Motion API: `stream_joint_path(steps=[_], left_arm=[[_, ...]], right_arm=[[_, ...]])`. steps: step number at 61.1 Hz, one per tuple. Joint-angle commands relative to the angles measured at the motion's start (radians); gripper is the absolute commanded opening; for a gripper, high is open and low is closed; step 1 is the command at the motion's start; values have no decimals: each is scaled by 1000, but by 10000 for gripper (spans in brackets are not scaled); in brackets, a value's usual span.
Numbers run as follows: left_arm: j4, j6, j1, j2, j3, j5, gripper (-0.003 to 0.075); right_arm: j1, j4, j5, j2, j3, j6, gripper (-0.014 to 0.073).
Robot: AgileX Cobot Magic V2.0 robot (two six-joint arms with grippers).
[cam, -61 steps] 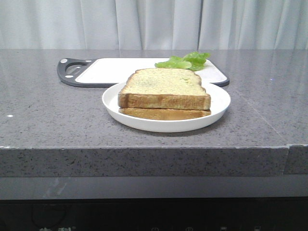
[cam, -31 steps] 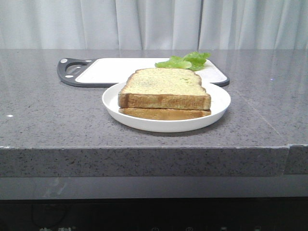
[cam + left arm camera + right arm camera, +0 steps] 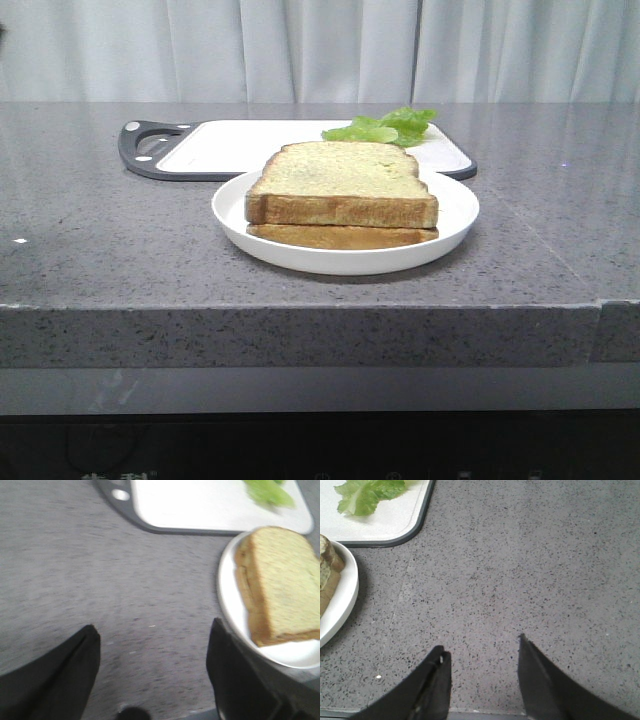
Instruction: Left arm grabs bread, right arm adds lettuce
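Left gripper (image 3: 152, 670) is hanging over bare grey countertop (image 3: 90, 250) with its fingers (image 3: 75, 665) spread wide, gripping nothing; its view is blurred. Right gripper (image 3: 482, 680) is hovering over the counter too, fingers (image 3: 437, 680) parted and empty. Only a sliver of the left arm is showing in the front view. Bread (image 3: 343, 180) is lying atop a thinner slice (image 3: 340, 236) on the white plate (image 3: 232, 215), near the counter's front edge. Lettuce (image 3: 385, 126) is sitting on the cutting board (image 3: 230, 145), just beyond the plate, toward the right.

My front camera faces the plate (image 3: 345, 255) level, close; both my wrist cameras look down beside it, sharing its rim.
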Motion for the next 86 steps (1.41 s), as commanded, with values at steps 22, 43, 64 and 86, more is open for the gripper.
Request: stream_joint_path(steps=[22,43,64,86], left_arm=[[-132,9,-251,357,-296,30,417],[-221,9,-276,564,-435,76,417],[-252,9,-276,623,-441,78,341],[-252,9,-276,621,-441,92,20]], right_arm=[[-6,-12,-76,7,-37,-5,351],[-6,-12,-76,7,-37,-5,351],[-6,-12,-75,7,-37,-5,351],[-6,-12,-75,7,-37,-5,351]])
